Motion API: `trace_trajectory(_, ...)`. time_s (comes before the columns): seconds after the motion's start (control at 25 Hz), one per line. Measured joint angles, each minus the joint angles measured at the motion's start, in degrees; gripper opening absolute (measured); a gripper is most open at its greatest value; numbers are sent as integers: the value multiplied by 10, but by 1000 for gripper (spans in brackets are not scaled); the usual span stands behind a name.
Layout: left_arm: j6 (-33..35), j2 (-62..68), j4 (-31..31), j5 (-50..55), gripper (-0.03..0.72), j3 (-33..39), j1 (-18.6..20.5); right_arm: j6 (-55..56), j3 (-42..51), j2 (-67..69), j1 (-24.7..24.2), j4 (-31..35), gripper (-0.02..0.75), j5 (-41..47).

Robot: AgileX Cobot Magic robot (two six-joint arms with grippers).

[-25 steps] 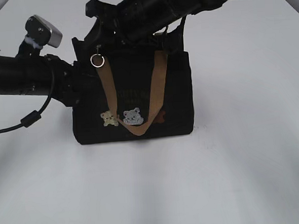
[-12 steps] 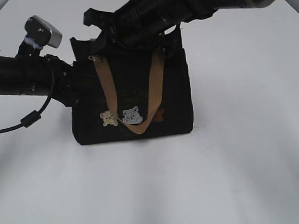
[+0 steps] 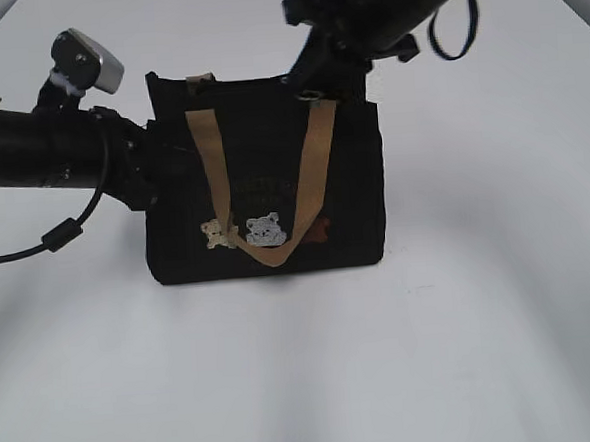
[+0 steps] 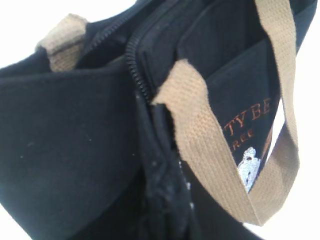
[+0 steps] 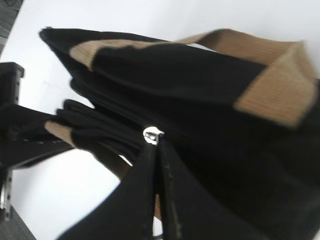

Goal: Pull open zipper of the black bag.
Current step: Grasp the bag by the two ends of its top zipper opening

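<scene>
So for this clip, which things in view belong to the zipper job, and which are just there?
Part of the job:
- black bag
- zipper, its silver pull pinched by the right gripper
- left gripper, at the bag's left side

Just there:
- tan handles
- bear patches
- white table

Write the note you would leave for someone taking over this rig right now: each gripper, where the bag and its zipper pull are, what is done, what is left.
Right gripper: shut on the zipper pull, fingers pressed together at the silver piece.
Left gripper: shut on the black bag at its left end; its fingers are hidden in the exterior view.
Bag: upright on the white table, bear patches facing the camera.
Zipper pull: near the right end of the top rim in the exterior view.
Done: pull gripped and bag braced; the left wrist view shows the top rim parted.
Left: cannot tell how much zipper remains closed; check before pulling further.
</scene>
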Motion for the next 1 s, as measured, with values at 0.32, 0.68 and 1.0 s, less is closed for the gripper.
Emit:
trace_trajectory(0.32,-12,0,0,2,67,0,0,16,1,-29,-43,-63,-1,59)
trace_trajectory(0.68,-386,-41,183,-25,405,-1,-2,-33,1,-49,-43,-81,405,135)
trace_trajectory(1.0,-1103,-128,737,-8,424,-1,3,56,1,-105,-43,-209,459,219)
